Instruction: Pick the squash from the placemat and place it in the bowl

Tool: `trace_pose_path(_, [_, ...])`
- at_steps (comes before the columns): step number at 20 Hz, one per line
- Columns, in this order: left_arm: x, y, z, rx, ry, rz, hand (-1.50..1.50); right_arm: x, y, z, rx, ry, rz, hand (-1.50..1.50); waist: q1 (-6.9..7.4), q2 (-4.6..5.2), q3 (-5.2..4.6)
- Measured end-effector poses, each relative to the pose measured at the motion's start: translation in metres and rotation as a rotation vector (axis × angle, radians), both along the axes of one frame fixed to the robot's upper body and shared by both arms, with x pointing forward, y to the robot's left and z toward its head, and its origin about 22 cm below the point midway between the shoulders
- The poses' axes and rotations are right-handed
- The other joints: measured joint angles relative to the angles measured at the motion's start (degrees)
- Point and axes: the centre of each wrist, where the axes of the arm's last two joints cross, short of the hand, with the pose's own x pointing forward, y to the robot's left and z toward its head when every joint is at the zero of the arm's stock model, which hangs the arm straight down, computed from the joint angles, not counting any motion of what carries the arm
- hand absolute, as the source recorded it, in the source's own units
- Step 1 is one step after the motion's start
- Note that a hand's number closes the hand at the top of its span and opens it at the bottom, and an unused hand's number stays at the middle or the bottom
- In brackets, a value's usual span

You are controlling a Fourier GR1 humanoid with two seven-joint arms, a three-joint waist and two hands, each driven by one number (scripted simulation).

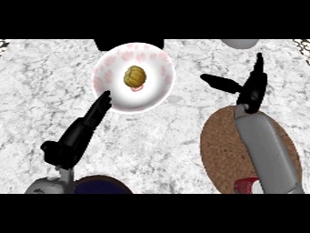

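Single head view, steeply downward onto the grey marbled stone bench (164, 141), fairly close, forearms entering from the lower edge, facing away from the robot

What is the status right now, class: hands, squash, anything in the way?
Left hand open, fingertips at the bowl's rim. Right hand open above the placemat, holding nothing. Squash sits in the bowl. Nothing in the way.
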Motion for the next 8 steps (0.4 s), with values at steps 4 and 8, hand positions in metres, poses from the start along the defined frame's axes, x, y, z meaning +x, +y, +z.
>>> trace_pose_path(4, [0.0,0.011,-0.002,0.0,0.003,-0.004,0.0,-0.042,-0.044,-0.021,0.03,-0.034,-0.035,-1.5,0.01,0.06,-0.06])
trace_pose_path(8, [0.003,0.0,0.001,-0.003,-0.004,-0.011,0.0,-0.083,-0.075,-0.034,0.06,-0.051,-0.02,-1.5,0.3,0.05,-0.36])
